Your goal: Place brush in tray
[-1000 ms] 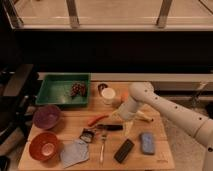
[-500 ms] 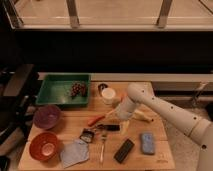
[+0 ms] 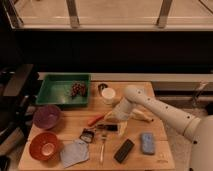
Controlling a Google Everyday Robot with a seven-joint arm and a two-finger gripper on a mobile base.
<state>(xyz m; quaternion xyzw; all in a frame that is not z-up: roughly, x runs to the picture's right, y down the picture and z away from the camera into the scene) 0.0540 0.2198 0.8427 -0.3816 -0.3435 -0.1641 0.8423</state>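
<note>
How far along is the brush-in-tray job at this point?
Done: nothing yet; the brush lies on the table, outside the green tray. In hand: the pincer sits low at the brush's handle. Left: lifting the brush and setting it in the tray.

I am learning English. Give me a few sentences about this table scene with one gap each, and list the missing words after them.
1. The tray is ___ in colour.
2. The brush lies ___ the tray, on the table.
3. The gripper hangs low over the table, close to the black handle of the ___.
4. The bowl nearest the tray is ___.
Missing words: green; outside; brush; purple.
</note>
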